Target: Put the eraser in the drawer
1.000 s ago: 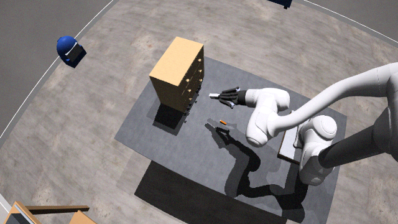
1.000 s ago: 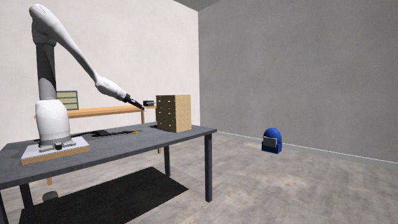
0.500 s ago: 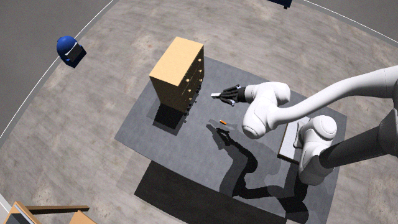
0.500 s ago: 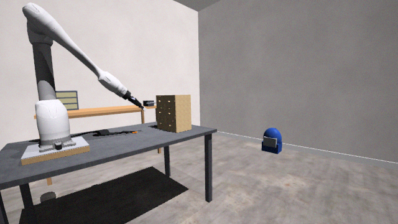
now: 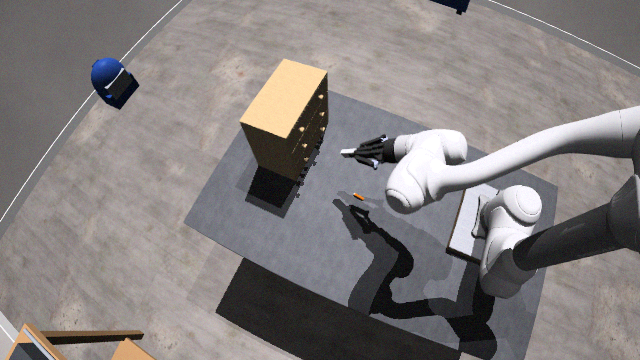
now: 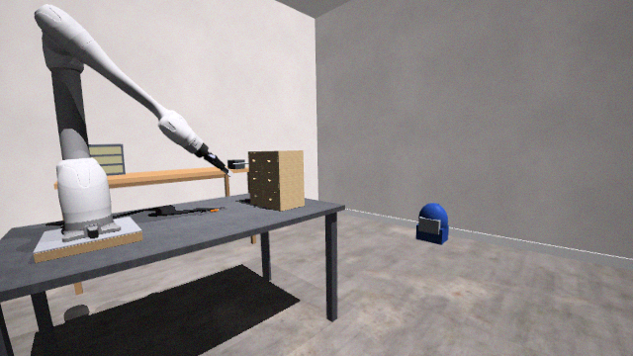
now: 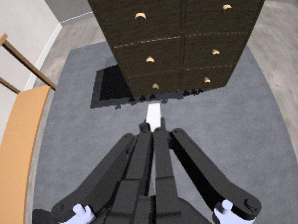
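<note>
Eraser (image 5: 358,196): taken to be the white block held at the gripper's fingertips.

Gripper (image 5: 348,151): fingers closed on the eraser, held between their tips. The pale bit at the tip reads as a carried thing, not as the finger pads pressed together. It hangs above the table, pointing at the drawer fronts, near the chest but apart from it. It is also well apart from the small orange piece, which lies off to its side.

Chest: upright. In the wrist view every front that shows sits flush. Target is the middle-row left drawer (image 7: 149,63); its small knob (image 7: 150,60) sits slightly left of the gripper's line.

Step in hand, as judged: getting the target drawer open, with the eraser already picked up.

Next move calls for:
- Keep the fingers closed on the eraser, and hook the knob from the side.
- Shift left to line up with it.
- Pull straight and short, staying under half the tray's length so it doesn't droop.
- Watch that the chest doesn't slide with the pull.
</note>
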{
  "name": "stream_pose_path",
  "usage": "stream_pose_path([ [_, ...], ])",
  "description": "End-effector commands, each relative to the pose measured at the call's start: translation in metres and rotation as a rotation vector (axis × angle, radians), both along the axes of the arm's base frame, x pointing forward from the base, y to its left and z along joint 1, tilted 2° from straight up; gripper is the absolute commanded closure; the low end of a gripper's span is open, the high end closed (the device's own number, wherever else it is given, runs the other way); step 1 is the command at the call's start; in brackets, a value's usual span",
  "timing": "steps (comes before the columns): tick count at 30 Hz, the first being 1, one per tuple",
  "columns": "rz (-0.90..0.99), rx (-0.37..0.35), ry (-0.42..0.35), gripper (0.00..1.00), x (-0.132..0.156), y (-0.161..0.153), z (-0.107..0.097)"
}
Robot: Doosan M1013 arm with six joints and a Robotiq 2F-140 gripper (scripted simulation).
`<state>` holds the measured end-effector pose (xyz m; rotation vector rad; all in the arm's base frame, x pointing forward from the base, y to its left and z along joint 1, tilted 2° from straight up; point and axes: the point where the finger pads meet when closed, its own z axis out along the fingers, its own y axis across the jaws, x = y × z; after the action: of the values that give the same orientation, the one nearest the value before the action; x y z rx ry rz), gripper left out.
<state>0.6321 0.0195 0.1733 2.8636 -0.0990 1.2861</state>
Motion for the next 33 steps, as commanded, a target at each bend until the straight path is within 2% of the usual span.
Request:
stream_pose_path([
  [1, -0.019, -0.016, 0.018, 1.0, -0.0008, 0.0007, 0.0004],
  [17, -0.004, -0.002, 0.032, 1.0, -0.0008, 0.0069, 0.0042],
  [33, -0.004, 0.0, 0.094, 1.0, -0.0058, 0.0066, 0.0093],
])
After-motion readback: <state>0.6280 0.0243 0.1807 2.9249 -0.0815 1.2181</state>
